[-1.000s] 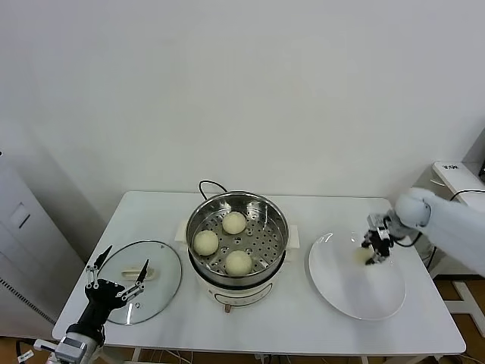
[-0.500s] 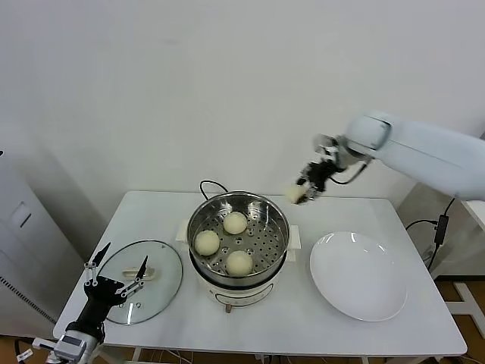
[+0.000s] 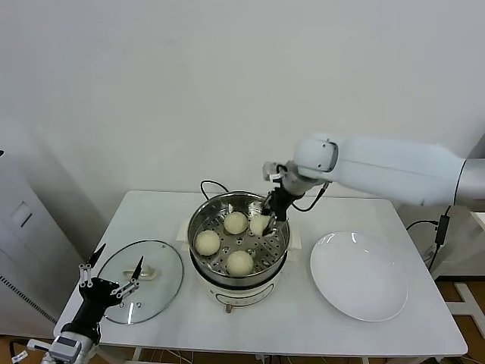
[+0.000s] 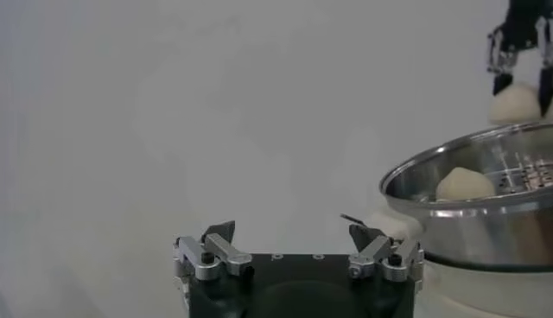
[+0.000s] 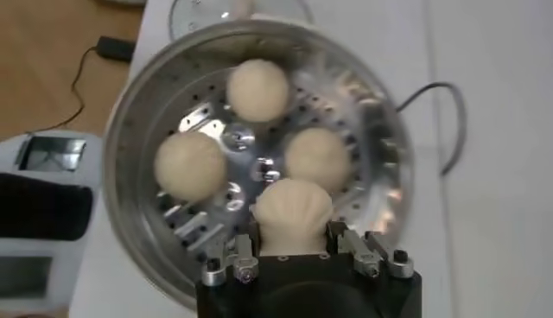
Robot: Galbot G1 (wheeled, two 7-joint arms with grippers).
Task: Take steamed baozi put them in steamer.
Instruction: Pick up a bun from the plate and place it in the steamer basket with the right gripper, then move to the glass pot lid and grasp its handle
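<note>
The steel steamer (image 3: 279, 241) stands mid-table on its white base. Three pale baozi lie on its perforated tray (image 3: 236, 222) (image 3: 206, 242) (image 3: 240, 262). My right gripper (image 3: 267, 218) is shut on a fourth baozi (image 3: 259, 224) and holds it over the back right of the pot, still above the rim. In the right wrist view the held baozi (image 5: 293, 214) sits between the fingers, with the three others (image 5: 257, 89) (image 5: 190, 166) (image 5: 318, 158) beyond it. My left gripper (image 3: 109, 276) is open and empty, parked over the table's front left. The steamer also shows in the left wrist view (image 4: 467, 216).
A round glass lid (image 3: 155, 288) with a white handle lies at the left of the steamer. An empty white plate (image 3: 359, 276) lies at the right. A black cord (image 3: 208, 185) loops behind the pot.
My right gripper has lifted the baozi off the white plate, carried it left over the steamer's rim and is lowering it toward the pot. The left arm has barely moved.
</note>
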